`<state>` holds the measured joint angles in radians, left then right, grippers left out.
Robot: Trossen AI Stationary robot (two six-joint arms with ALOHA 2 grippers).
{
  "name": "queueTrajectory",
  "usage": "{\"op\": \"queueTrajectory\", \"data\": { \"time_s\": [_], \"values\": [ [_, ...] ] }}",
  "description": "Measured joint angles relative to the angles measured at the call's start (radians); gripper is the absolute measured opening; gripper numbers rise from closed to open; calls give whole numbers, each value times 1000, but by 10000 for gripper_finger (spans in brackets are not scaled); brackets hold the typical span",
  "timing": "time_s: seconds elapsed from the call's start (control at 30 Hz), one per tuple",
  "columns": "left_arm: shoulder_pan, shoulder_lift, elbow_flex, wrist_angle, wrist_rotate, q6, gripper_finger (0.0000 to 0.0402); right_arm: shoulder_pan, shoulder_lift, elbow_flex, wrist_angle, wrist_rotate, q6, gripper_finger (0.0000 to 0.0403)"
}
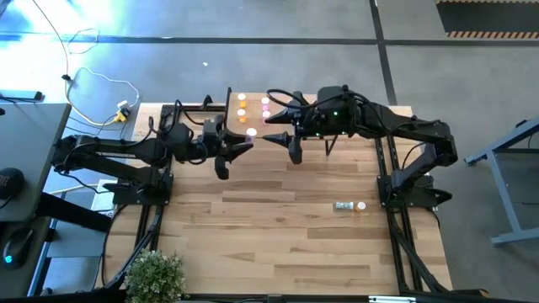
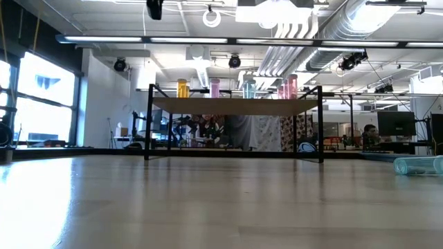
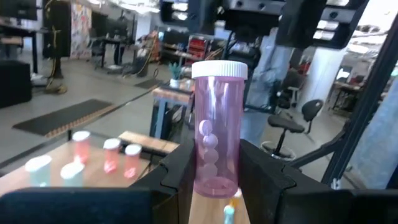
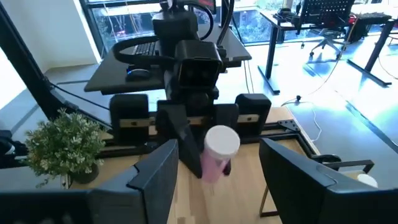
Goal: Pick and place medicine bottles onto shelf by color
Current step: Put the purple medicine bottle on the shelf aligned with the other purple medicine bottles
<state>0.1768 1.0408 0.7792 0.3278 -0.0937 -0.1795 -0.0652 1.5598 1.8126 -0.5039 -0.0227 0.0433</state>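
pink bottle, clear, white cap, pills inside

Bright daylight floods the room. In the high view a blue-white glare washes out the floor at the top left corner, while the table is evenly lit with soft shadows under the arms. In the low view ceiling lights and windows blow out, and the near tabletop is blurred. The pink bottle looks sharp; the room behind it is soft
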Motion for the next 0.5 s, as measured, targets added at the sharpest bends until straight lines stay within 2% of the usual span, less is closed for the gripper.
{"op": "queueTrajectory", "data": {
  "time_s": [0.27, 0.5],
  "values": [
    [-35, 73, 0, 115, -5, 0, 97, 1, 44, 0, 34, -17, 24, 216],
    [-41, 97, 0, 130, -27, -8, 97, 1, 61, -1, 21, -61, 63, 216]
  ]
}}
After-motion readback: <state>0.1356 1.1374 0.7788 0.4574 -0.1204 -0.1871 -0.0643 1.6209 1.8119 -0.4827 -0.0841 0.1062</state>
